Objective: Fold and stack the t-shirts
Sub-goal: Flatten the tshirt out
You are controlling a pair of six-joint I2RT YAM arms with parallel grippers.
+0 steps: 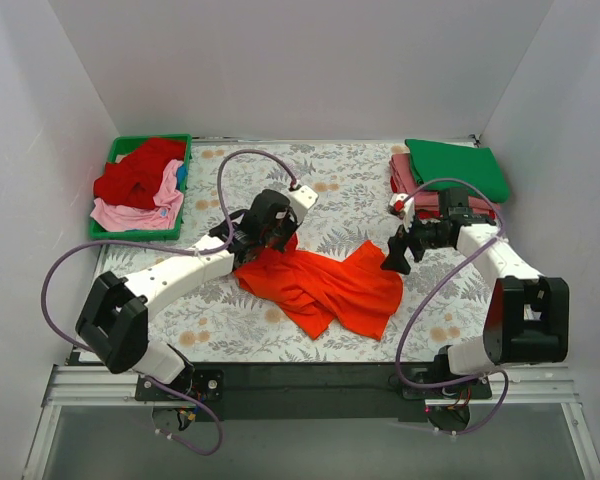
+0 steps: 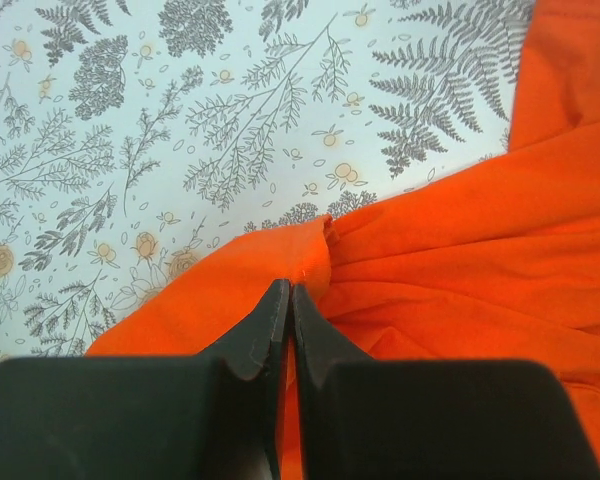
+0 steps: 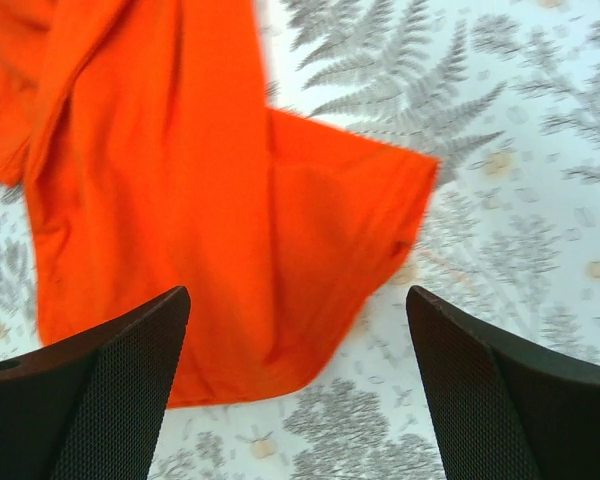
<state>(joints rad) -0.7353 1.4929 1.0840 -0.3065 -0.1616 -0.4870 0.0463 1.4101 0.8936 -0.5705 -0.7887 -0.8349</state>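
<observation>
A bright orange t-shirt point(image 1: 325, 285) lies crumpled in the middle of the floral table. My left gripper point(image 1: 263, 243) is at its upper left edge, shut on a fold of the orange cloth point(image 2: 400, 270); the jaws pinch the fabric point(image 2: 289, 292). My right gripper point(image 1: 397, 252) is open and empty, hovering just above the shirt's right sleeve point(image 3: 230, 200). A folded stack of green point(image 1: 458, 166), dusty pink and red shirts point(image 1: 410, 180) sits at the back right. Red point(image 1: 135, 172) and light pink shirts point(image 1: 140, 213) are heaped in the tray.
A green plastic tray point(image 1: 112, 153) stands at the back left corner. White walls enclose the table on three sides. Purple cables loop over both arms. The floral tablecloth point(image 1: 340, 180) shows between the shirt and the stack.
</observation>
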